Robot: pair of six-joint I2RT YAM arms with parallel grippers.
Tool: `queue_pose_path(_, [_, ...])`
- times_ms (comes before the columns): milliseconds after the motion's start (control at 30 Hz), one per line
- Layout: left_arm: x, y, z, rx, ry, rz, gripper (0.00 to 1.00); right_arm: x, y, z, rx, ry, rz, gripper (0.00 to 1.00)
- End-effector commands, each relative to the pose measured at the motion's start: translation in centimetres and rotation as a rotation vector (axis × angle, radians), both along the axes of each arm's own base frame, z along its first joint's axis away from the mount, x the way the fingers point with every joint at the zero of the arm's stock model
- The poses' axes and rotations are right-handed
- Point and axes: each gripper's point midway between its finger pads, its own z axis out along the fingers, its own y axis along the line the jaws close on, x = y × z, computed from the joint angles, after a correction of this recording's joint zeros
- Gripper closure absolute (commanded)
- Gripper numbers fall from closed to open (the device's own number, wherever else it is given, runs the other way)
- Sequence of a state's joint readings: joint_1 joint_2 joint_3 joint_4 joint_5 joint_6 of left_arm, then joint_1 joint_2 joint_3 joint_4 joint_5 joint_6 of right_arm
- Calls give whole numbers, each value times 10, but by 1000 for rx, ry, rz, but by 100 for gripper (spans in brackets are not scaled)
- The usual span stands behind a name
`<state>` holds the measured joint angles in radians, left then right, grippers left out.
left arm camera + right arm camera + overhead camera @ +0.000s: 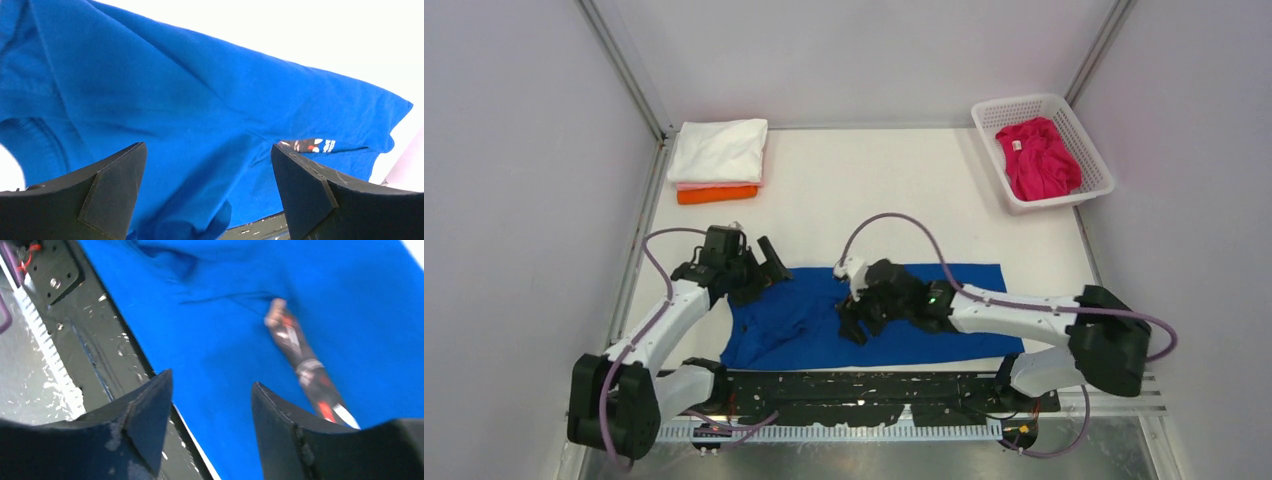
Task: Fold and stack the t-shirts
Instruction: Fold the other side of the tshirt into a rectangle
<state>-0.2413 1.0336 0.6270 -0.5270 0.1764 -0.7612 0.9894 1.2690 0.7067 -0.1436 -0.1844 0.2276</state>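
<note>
A royal blue t-shirt (944, 300) lies spread and rumpled on the near part of the table. My left gripper (766, 268) hovers at its upper left corner, open, with only blue cloth (200, 95) below the jaws. My right gripper (852, 322) is over the shirt's middle, open and holding nothing, above the cloth (310, 285) near the table's front edge. A dark printed strip (300, 352) shows on the shirt. At the back left lies a folded stack: white t-shirt (720, 148) on top, pale pink (709, 185) under it, orange (717, 195) at the bottom. A magenta t-shirt (1036, 158) lies crumpled in the basket.
The white lattice basket (1096, 165) stands at the back right against the wall. A black speckled plate (864, 392) runs along the near edge between the arm bases, also seen under the right fingers (75, 325). White walls enclose the table on three sides.
</note>
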Motion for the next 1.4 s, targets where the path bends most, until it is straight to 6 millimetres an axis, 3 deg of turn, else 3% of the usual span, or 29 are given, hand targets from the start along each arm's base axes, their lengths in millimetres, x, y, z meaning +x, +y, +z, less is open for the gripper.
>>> queue_pose_path(0, [25, -22, -10, -130, -29, -40, 0, -8, 78, 26, 66, -242, 177, 39])
queue_pose_path(33, [27, -23, -16, -131, -11, -40, 0, -6, 84, 11, 20, -248, 176, 41])
queue_pose_path(133, [27, -21, -33, -118, 54, -40, 0, -10, 111, 9, 11, -284, 210, 44])
queue_pose_path(300, [26, -18, -48, -103, 98, -36, 0, -8, 132, -7, -1, -299, 220, 48])
queue_pose_path(667, [20, -11, -53, -79, 117, -36, 0, 8, 122, -42, -133, -331, 175, 53])
queue_pose_path(833, [20, -8, -52, -59, 116, -38, 0, 6, 119, -55, -171, -307, 185, 54])
queue_pose_path(900, [21, -6, -52, -48, 114, -34, 0, 3, 118, -57, -173, -294, 189, 58])
queue_pose_path(1000, [21, -1, -53, -23, 118, -28, 1, 4, 116, -54, -173, -291, 171, 79])
queue_pose_path(1067, [22, 0, -53, -10, 116, -27, 1, 6, 114, -48, -171, -299, 158, 88])
queue_pose_path(1200, [24, 5, -53, 15, 115, -24, 1, 7, 114, -31, -146, -314, 148, 95])
queue_pose_path(1367, [27, 8, -53, 36, 114, -20, 1, 1, 102, -25, -174, -297, 164, 95])
